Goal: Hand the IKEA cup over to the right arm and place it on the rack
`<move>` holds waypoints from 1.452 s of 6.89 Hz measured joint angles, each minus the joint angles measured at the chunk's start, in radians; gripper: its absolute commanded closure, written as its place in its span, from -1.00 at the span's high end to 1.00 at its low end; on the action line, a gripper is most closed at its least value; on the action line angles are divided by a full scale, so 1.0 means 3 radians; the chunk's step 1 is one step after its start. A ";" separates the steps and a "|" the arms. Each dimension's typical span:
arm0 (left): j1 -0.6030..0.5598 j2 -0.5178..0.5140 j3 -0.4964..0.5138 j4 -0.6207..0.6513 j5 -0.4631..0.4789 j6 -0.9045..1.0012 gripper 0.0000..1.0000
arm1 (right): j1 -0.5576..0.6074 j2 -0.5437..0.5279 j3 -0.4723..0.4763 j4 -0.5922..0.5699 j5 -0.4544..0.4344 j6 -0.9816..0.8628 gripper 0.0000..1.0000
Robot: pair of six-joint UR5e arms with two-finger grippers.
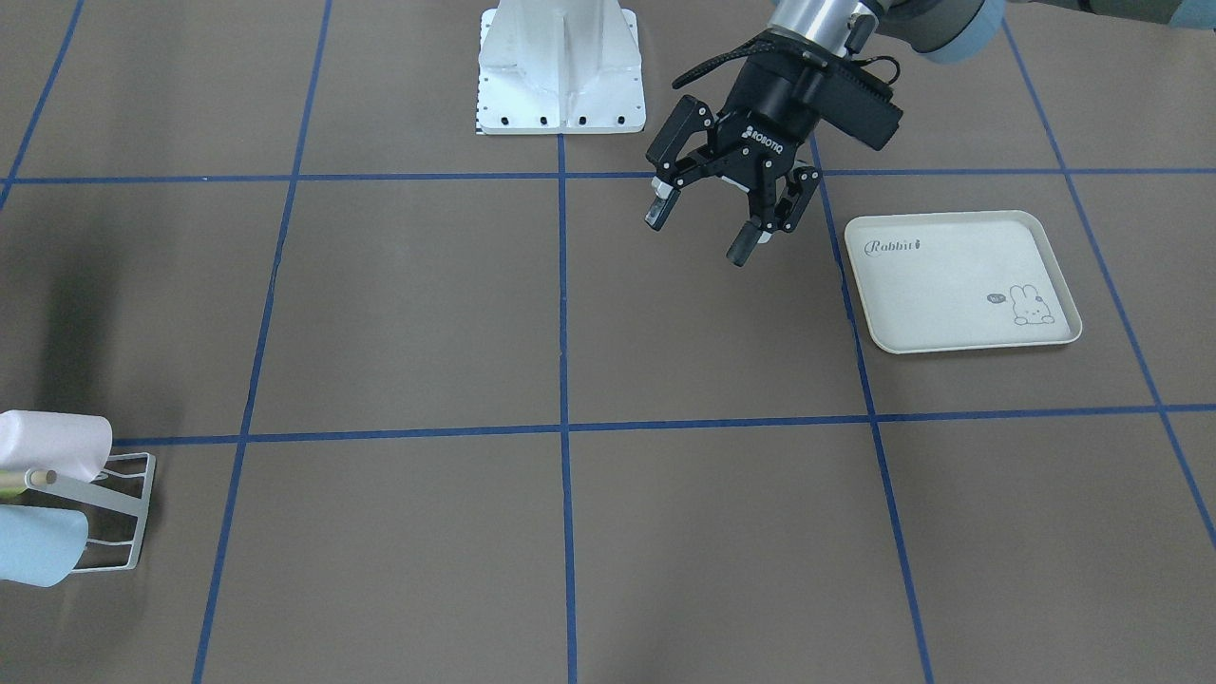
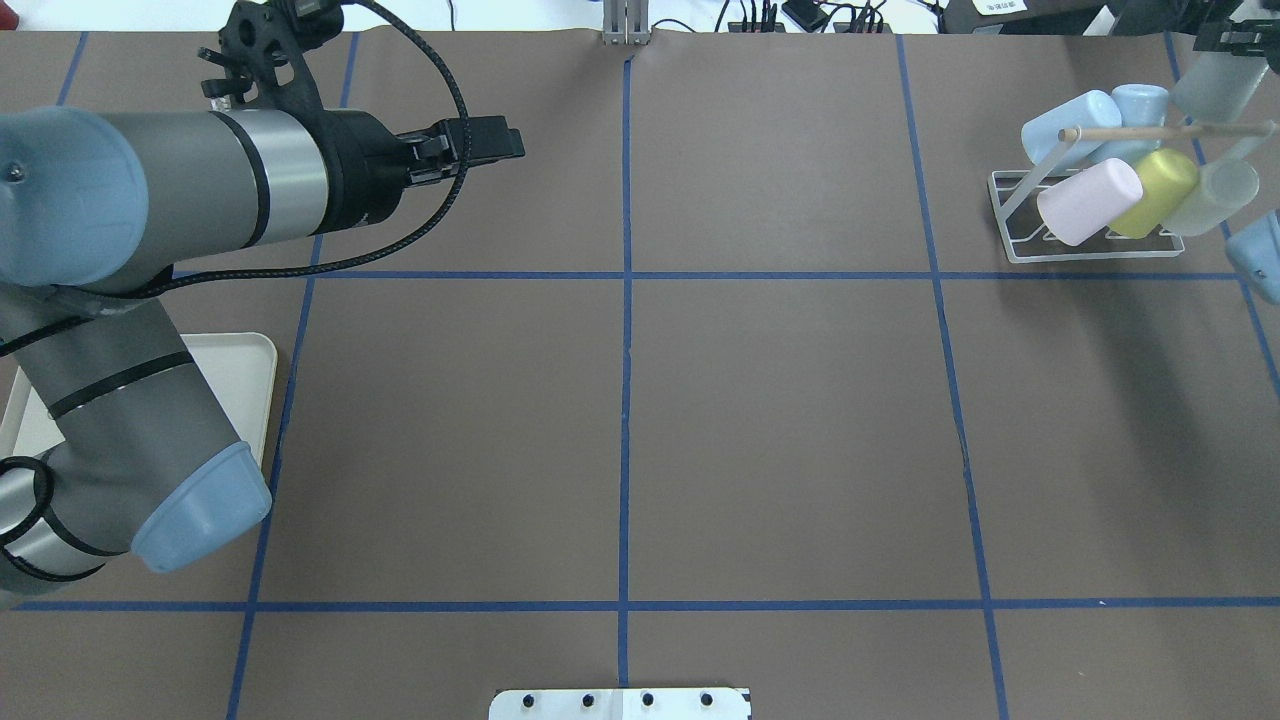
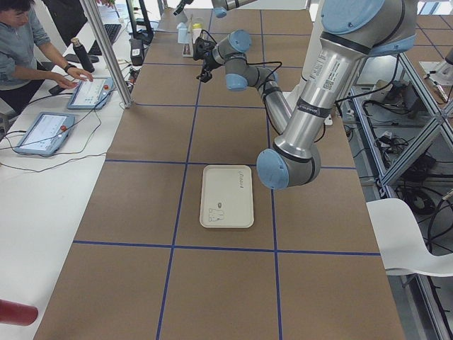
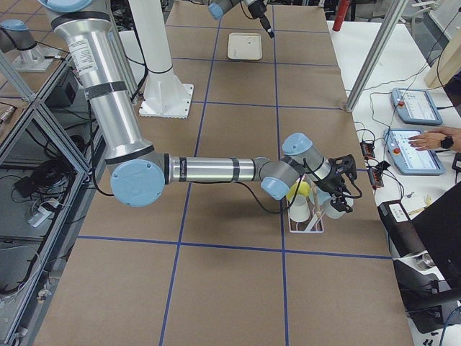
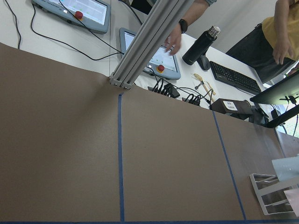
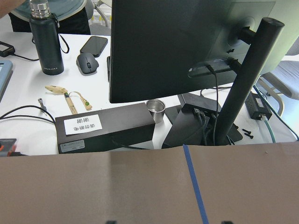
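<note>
Fingers [image 1: 657,211] of the left gripper [image 1: 705,226]: spread wide, nothing between them. The unit hangs tilted above the table [image 1: 427,313], near the tray [image 1: 950,285] but apart from it, touching nothing.

Fingertips [image 6: 109,222] of the right gripper [image 2: 1240,38]: only two dark tips show, at the lower edge of its wrist view. They stand wide apart with no cup between them, so the jaws read as parted. The unit sits just past the rack [image 2: 1100,256], pointing out over the table edge toward a desk with a monitor [image 6: 187,46].

The rack: white wire frame, standing on the robot's right side of the table near the operators' edge, with a wooden rod [image 2: 1130,131] across its top.

Cups, all at the rack:
- pink cup [image 2: 1090,200], yellow cup [image 2: 1155,190] and pale green cup [image 2: 1215,195], side by side and slanted
- two light blue cups [image 2: 1075,115], behind the rod
- grey-green cup [image 2: 1215,85], directly below the right gripper in the overhead view; contact cannot be told

Which of these is the IKEA cup cannot be told.

The tray: cream, rabbit print, flat on the robot's left side.

The table: brown cover with blue tape lines.
</note>
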 measured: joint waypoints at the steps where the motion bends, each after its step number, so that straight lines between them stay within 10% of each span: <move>1: -0.0002 0.0001 0.0000 0.0000 0.0000 0.0006 1.00 | -0.0006 -0.0035 0.0010 0.0042 0.0004 0.0002 1.00; 3: -0.0015 0.0015 -0.0002 0.0003 -0.0001 0.0056 1.00 | -0.0011 -0.0097 0.0050 0.0153 0.0103 -0.0009 1.00; 7: -0.0295 0.0392 -0.0105 0.0208 -0.0033 0.1189 1.00 | 0.0437 -0.0027 0.0113 -0.0318 0.1228 -0.0858 1.00; 10: -0.1071 0.0976 -0.0199 0.0228 -0.0816 0.2378 1.00 | 0.1000 -0.0038 0.0135 -0.1206 0.2152 -0.2193 1.00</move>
